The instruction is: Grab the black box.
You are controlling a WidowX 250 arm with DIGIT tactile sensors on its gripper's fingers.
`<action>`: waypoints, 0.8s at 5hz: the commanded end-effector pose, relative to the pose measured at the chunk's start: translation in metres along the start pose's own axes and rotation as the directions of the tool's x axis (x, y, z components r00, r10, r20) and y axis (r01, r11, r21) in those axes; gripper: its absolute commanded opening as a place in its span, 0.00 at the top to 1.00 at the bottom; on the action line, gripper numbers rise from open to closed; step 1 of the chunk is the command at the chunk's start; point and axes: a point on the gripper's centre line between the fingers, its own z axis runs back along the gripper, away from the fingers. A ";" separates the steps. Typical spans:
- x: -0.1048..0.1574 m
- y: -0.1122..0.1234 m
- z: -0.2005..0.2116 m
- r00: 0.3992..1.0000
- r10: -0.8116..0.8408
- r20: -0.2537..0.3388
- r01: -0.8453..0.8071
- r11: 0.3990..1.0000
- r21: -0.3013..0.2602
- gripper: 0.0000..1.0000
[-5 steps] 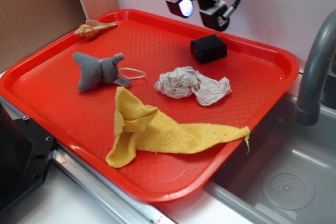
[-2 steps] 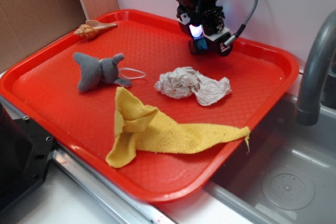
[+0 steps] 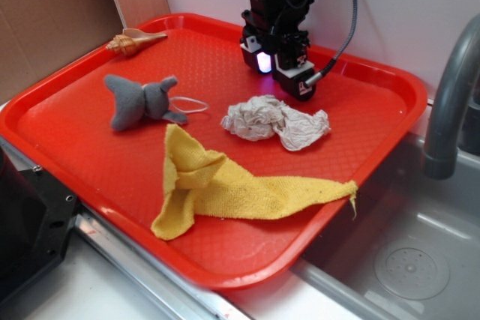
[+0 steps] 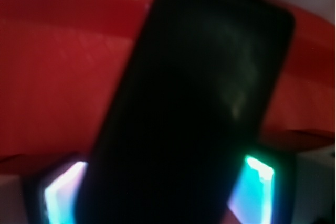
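Crumpled paper [image 3: 274, 123] lies just beside the gripper [image 3: 279, 74]

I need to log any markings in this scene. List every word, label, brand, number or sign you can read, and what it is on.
None can be read.
The black box fills the wrist view, blurred, showing no print.
The red tray, yellow cloth, crumpled paper, grey plush toy and gripper carry no visible text.

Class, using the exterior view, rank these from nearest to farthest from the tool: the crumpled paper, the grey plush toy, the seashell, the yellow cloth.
Measured from the tool:
1. Crumpled paper, just in front of it.
2. Grey plush toy, mid-tray, toward the left side.
3. Yellow cloth, near the tray's front edge, and seashell, back-left corner: too close to call.
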 end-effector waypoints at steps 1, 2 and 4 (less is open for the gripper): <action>0.014 0.005 0.033 0.990 0.042 0.137 -0.045 0.999 0.013 1.00; 0.018 0.003 0.038 0.987 0.038 0.156 -0.040 0.999 0.010 1.00; 0.016 -0.011 0.058 0.983 0.005 0.186 -0.001 1.000 -0.022 0.00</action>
